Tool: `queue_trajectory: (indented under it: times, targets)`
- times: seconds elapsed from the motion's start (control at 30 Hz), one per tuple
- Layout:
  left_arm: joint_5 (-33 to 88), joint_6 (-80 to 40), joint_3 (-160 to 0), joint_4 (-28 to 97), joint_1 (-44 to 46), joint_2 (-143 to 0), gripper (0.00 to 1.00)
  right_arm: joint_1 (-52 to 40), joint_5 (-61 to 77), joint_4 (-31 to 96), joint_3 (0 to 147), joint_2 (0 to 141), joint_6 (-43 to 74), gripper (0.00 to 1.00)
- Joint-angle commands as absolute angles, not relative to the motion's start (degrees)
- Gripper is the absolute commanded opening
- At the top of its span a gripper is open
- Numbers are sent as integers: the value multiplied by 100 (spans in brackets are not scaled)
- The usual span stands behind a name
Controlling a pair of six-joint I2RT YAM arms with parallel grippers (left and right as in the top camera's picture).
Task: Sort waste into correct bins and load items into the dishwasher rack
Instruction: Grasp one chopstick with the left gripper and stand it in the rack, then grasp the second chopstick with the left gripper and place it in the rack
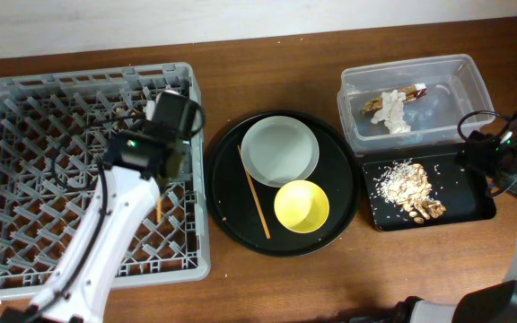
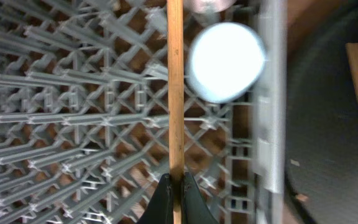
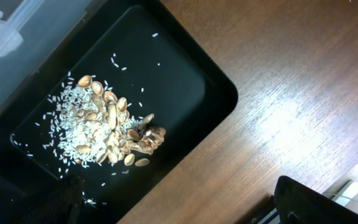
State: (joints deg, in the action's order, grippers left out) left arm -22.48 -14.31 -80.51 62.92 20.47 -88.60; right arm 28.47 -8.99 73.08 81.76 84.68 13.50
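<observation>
- Grip first: my left pincer (image 2: 176, 198) is clenched on a thin wooden chopstick (image 2: 174, 93), both dark tips pressed against its sides.
- That chopstick runs straight away from my tips, over the pegs of the grey dishwasher rack (image 1: 25, 224).
- Just beside it, against the rack's wall on the tray side, sits a pale round cup (image 2: 227, 62). Glare washes it out, so I cannot tell its colour.
- My left arm comes in from the near left corner and slants up across the rack, with the wrist bent over the rack's right half.
- Beyond that wall lies the round black tray (image 1: 227, 206), carrying the second chopstick (image 1: 254, 193), the grey-white plate (image 1: 281, 148) and the yellow bowl (image 1: 302, 205).
- My right pincer (image 3: 179, 186) is spread wide and grasps nothing. It hangs over the near rim of the shallow black tray (image 3: 222, 93).
- Food scraps (image 3: 110, 134) are heaped in that tray, with loose grains scattered around them.
- My right arm stands at the table's right edge, its wrist by the tray's right end.
- Behind that tray, the clear tub (image 1: 447, 72) holds the white napkin (image 1: 391, 109) and the gold-brown wrapper (image 1: 407, 90).
</observation>
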Motion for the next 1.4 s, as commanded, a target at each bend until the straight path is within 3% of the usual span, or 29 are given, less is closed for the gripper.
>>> queue_trajectory:
  times: [0.0, 0.37, 0.6, 0.83, 1.0, 1.03, 1.07, 1.23, 1.37]
  targets:
    - [-2137, -1015, -8051, 6241, 1540, -9384, 1, 2858, -969, 7310, 8230, 8433, 1380, 99]
    - [-2388, -1015, -8051, 6014, 1350, -10073, 0, 2858, -969, 7310, 8230, 8433, 1378, 99]
    - [-2381, -998, -8051, 5830, 744, -10079, 1, 2858, -969, 7310, 8230, 8433, 1380, 99]
    - [-2383, -333, -8049, 5631, 744, -10121, 4, 2858, -969, 7310, 8230, 8433, 1380, 99]
    - [-2388, -333, -8049, 5623, 742, -10285, 11, 2858, -969, 7310, 8230, 8433, 1380, 99]
    - [-2388, -333, -8049, 5621, 742, -10337, 24, 2858, -969, 7310, 8230, 8433, 1380, 99]
    - [-2408, -333, -8049, 5621, 742, -10361, 27, 2858, -969, 7310, 8230, 8433, 1380, 99]
    - [-2659, -698, -8497, 6156, 875, -10167, 29, 2858, -969, 7310, 8230, 8433, 1380, 99]
    - [-1096, -1306, -9013, 6493, 1396, -9566, 30, 2858, -969, 7310, 8230, 8433, 1380, 99]
